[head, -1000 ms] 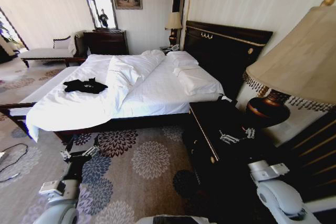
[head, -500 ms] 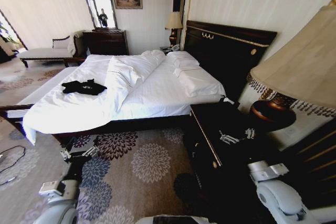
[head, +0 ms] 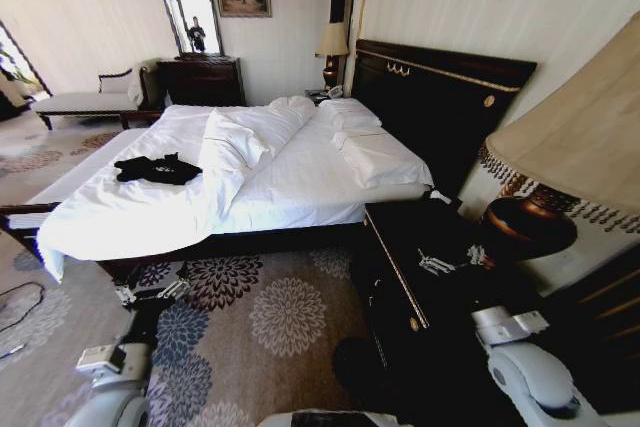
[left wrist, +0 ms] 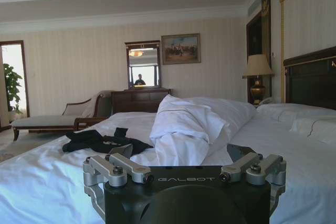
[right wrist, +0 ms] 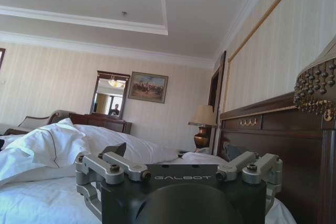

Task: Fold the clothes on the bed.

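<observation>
Clothes: the black T-shirt (head: pixel 157 169) lay crumpled on the white sheet near the foot end of the bed (head: pixel 300 182), on the robot's left, just beside the bunched duvet (head: pixel 235 142).
Left tool: the left tool (head: pixel 152 294) hung low over the carpet (head: pixel 270 317), short of the bed's edge; its fingers (left wrist: pixel 116 163) stood wide apart, holding nothing.
Right tool: the right tool (head: pixel 452 261) hovered above the dark nightstand (head: pixel 420 247), also wide open and empty.
Progress: folding looked not yet begun; the shirt lay well apart from both tools.
Risk, reach: the shirt sat far in from the near edge, so a grab from this stance would likely fall short.
Risk, bedding: soft sheet under soft fabric; a low pinch might gather white bedding along with the shirt.
Risk, right side: the lamp (head: pixel 560 177) stood close to the right arm, and a swing could knock it.
</observation>
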Robot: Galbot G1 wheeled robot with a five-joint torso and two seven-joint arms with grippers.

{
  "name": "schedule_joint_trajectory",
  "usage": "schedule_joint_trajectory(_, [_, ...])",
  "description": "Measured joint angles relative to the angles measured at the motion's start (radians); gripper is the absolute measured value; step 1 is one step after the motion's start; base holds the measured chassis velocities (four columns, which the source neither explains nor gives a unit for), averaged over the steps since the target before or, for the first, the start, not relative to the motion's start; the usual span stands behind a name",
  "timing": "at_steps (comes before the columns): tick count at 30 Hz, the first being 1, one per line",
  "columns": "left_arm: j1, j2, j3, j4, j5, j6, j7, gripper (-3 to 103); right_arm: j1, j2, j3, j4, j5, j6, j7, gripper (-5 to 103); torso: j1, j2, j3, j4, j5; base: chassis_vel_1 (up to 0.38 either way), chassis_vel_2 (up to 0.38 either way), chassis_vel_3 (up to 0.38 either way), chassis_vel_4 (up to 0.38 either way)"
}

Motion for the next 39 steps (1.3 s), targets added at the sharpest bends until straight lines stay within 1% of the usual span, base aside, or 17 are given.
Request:
schedule_joint_trajectory(9, [-0.004,0.0,0.002,0.006,0.002,-0.004,0.002,100,0.002,0.009,-0.003,-0.004,-0.001,0.0,0.0,100,0.0,0.0,0.0,0.0001,0.0,-0.121,0.116,0.128,-0.117])
schedule_joint_trajectory(39, [-0.006,-0.003,0.006,0.015,0.008,-0.019,0.004,100,0.006,0.016,-0.005,-0.018,-0.004,0.002,0.003,100,0.0,0.0,0.0,0.0,0.0,-0.184,0.184,0.177,-0.187])
